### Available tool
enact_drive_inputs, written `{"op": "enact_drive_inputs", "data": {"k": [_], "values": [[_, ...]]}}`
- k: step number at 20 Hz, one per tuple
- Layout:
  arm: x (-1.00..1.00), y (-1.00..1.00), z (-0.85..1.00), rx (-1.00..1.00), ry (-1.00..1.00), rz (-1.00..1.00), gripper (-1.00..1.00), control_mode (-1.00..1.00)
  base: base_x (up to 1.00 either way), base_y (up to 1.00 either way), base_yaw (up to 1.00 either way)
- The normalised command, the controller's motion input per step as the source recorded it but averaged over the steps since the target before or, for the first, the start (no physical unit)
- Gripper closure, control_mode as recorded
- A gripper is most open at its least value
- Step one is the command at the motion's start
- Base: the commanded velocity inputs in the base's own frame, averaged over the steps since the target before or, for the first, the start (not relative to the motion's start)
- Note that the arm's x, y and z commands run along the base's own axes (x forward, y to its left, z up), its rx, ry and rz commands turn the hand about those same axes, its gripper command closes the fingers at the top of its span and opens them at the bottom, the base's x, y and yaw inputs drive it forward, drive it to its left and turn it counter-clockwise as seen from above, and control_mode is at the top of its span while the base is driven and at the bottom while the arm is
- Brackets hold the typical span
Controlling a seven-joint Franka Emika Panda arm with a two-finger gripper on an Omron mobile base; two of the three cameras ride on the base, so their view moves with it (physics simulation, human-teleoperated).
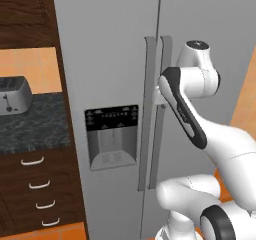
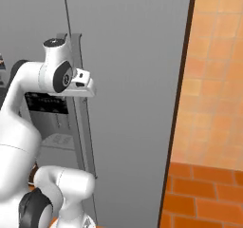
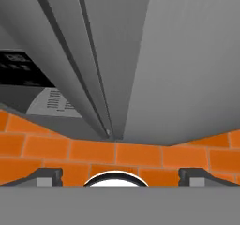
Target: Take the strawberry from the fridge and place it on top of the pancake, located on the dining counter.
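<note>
A tall grey fridge (image 1: 110, 59) stands with both doors closed, a black dispenser panel (image 1: 111, 118) on its left door and two long upright handles (image 1: 156, 114) meeting at the middle seam. The white arm reaches up in front of the handles, and in the hand view the gripper (image 3: 120, 176) points along the door seam toward the orange brick floor (image 3: 140, 156), its fingers (image 3: 47, 175) spread wide and holding nothing. To the fridge's left, a toaster (image 1: 14, 95) sits on a dark speckled counter (image 1: 35, 124) above wooden drawers (image 1: 40, 194), and an orange tiled wall (image 2: 216, 80) lies to its right.
</note>
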Motion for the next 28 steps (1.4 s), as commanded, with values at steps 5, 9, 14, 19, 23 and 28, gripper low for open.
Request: {"op": "enact_drive_inputs", "data": {"k": [5, 9, 14, 19, 23, 28], "values": [[0.0, 0.0, 0.0, 0.0, 0.0, 0.0, -1.0, 1.0, -0.28, 0.18, -0.06], [0.0, 0.0, 0.0, 0.0, 0.0, 0.0, -1.0, 1.0, -0.7, 0.2, -0.05], [0.0, 0.0, 0.0, 0.0, 0.0, 0.0, -1.0, 1.0, -0.5, 0.36, -0.03], [0.04, -0.04, -0.01, 0.0, -0.01, 0.0, -1.0, -1.0, 0.0, 0.07, 0.0], [0.54, -0.17, -0.24, 0.0, -0.2, 0.0, -1.0, -1.0, 0.0, 0.0, 0.0], [0.88, -0.28, -0.35, 0.07, -0.24, 0.0, -1.0, -1.0, 0.0, 0.0, 0.0]]}}
